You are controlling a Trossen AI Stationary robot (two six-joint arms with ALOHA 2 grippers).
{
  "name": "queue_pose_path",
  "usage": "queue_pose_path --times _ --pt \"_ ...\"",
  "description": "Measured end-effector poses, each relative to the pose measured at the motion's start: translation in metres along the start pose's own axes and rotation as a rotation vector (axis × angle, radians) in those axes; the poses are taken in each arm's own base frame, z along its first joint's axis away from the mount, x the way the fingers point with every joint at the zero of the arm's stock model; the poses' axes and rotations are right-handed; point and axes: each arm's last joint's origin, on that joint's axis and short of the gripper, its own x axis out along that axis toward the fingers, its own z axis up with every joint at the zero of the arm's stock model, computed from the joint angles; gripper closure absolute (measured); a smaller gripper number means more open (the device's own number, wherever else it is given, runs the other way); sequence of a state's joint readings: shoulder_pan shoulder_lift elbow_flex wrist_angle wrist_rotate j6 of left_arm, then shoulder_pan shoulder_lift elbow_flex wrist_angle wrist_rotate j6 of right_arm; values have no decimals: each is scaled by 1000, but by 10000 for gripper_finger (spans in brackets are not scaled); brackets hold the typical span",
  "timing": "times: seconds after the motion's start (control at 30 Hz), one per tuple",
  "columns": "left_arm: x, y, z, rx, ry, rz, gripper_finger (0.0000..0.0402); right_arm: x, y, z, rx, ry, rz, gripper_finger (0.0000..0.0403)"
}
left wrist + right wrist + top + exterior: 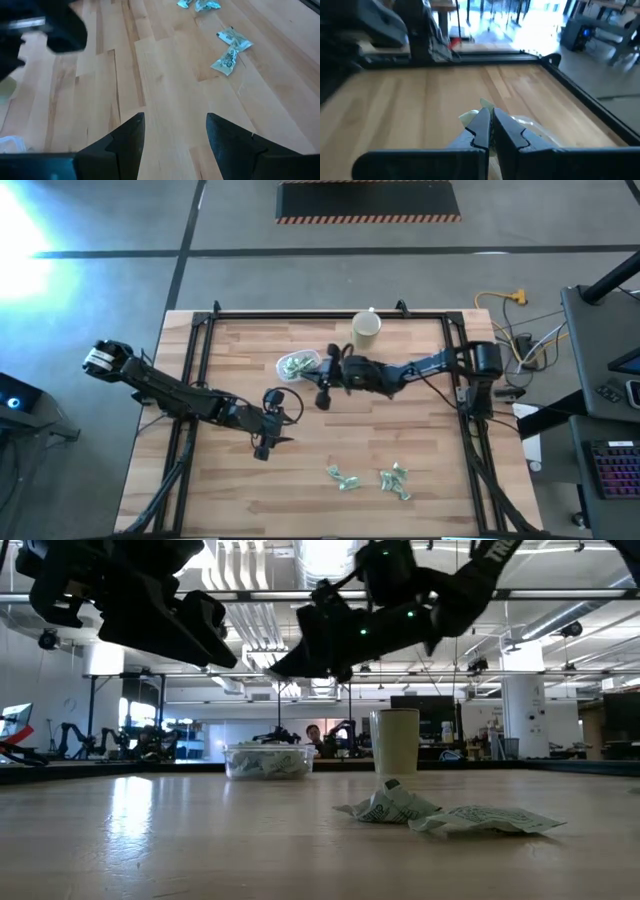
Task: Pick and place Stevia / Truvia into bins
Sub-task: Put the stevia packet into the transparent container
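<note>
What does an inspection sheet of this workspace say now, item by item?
Surface: wooden table, black frame around it.
Job's things: clear tub holds sachets; loose sachets lie near the front edge.
Clutter: beige cup upright beside the tub.
Grippers: right claw shut on a sachet, hanging by the tub; left claw open, empty, above bare wood.
Cables: yellow and grey cables on the floor right of the table.
Surroundings: desk with keyboard at right; a person far behind the table.
</note>
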State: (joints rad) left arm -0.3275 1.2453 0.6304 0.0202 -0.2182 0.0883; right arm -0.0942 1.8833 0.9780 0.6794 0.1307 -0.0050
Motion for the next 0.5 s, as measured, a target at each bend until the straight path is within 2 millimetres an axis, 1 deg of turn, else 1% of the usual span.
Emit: queue_pose_path --times 0.1,0.23,0.43,0.5 --pt "0 0 0 -2 4 0 207 16 -5 3 -19 72 -17 394" --pt "0 0 -1 -2 9 -2 207 26 -14 0 -33 186 -74 394" --pt "0 0 0 -3 3 -1 207 33 -27 -5 -33 205 -140 394" --pt "0 0 0 -4 4 -1 207 36 -33 -10 -8 217 -158 394"
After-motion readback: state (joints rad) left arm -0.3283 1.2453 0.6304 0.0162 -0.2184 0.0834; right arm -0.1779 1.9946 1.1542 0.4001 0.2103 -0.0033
